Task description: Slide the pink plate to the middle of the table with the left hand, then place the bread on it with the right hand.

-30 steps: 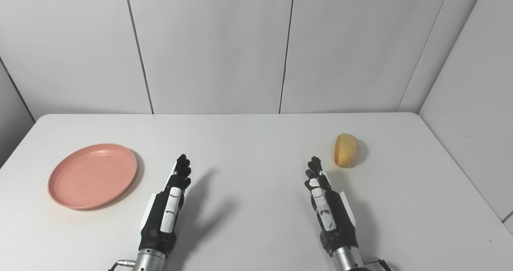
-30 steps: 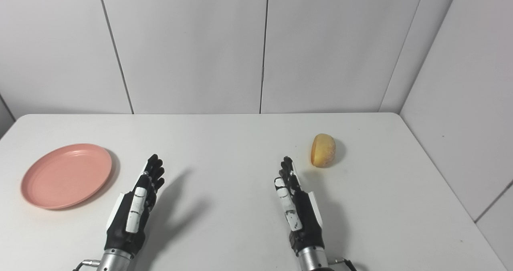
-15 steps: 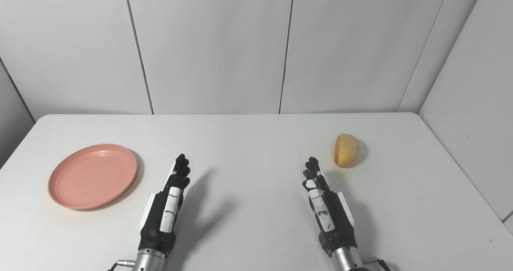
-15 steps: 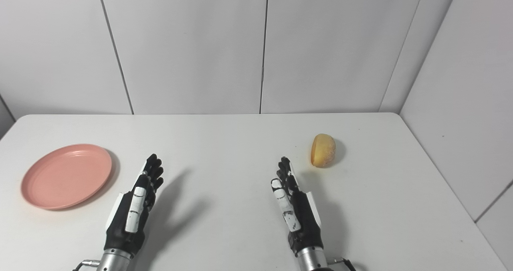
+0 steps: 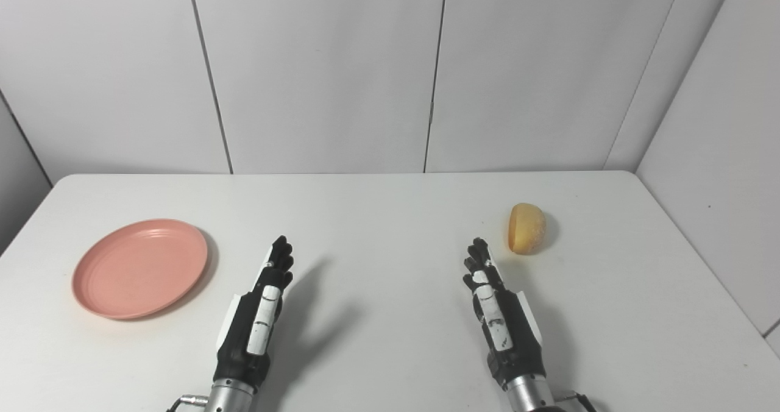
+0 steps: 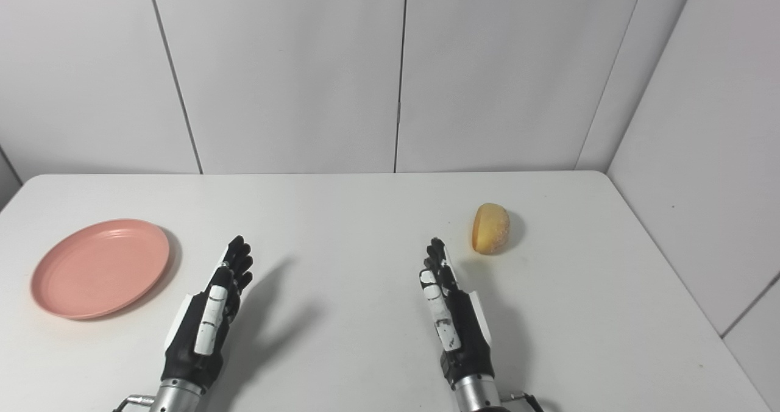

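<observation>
The white desk [image 5: 390,217] carries everything. The pink plate [image 5: 140,268] lies flat near its left edge, well short of the middle. The left hand [image 5: 259,317] is edge-on near the front edge, fingers straight and close together, holding nothing; the plate lies to its left and slightly farther back, so this hand is the nearer one. The right hand [image 5: 499,317] is posed alike, also empty. The bread [image 5: 527,228] sits toward the right edge, just beyond and right of its fingertips. Both views show much the same.
</observation>
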Controlling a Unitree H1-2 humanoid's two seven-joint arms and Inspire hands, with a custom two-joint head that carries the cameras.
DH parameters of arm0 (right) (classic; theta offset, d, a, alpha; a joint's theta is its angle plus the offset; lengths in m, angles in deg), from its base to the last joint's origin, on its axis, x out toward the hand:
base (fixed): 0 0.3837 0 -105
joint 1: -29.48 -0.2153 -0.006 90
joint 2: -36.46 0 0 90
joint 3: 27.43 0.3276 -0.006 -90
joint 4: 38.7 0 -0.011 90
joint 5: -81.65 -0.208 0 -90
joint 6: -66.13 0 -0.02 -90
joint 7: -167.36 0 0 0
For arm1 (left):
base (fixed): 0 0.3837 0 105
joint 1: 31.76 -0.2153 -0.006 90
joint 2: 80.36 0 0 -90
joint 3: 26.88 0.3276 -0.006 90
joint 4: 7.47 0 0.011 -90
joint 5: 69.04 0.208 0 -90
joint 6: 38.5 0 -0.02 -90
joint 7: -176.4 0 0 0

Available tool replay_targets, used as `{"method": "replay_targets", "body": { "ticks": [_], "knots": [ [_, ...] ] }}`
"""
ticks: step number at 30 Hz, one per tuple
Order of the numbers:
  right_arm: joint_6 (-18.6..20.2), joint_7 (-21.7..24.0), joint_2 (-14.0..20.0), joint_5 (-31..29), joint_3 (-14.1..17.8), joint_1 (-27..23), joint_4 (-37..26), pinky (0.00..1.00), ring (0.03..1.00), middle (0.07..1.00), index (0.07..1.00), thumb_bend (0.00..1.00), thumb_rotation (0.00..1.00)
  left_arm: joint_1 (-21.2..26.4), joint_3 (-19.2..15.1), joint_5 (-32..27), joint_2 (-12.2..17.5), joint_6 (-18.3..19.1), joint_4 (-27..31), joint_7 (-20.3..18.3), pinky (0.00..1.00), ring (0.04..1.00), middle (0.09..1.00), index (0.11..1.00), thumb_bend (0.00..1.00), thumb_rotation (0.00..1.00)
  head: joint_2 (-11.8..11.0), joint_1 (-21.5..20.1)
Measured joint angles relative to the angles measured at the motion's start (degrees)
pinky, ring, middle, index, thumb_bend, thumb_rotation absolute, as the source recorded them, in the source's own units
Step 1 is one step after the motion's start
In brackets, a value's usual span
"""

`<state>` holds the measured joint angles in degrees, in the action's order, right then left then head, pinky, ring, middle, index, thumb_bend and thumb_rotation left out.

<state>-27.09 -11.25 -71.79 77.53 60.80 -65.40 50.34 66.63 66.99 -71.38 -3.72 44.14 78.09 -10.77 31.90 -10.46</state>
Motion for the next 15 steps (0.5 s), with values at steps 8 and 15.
{"method": "replay_targets", "body": {
  "ticks": [8,15],
  "knots": [
    [0.22,0.01,0.2,-0.83,0.57,-2.06,0.03,1.0,1.0,1.0,1.0,0.55,0.91,-0.02,-0.01,-0.02,-0.05,0.99,0.1,-0.03,1.0,1.0,1.0,1.0,0.68,1.0,-0.09,-0.35],
    [0.68,0.07,0.5,-1.08,0.55,-2.16,0.25,1.0,1.0,1.0,1.0,0.53,0.92,-0.02,-0.05,-0.05,-0.07,0.99,0.07,-0.09,1.0,1.0,1.0,1.0,0.69,1.0,-0.26,-0.35]
  ]
}}
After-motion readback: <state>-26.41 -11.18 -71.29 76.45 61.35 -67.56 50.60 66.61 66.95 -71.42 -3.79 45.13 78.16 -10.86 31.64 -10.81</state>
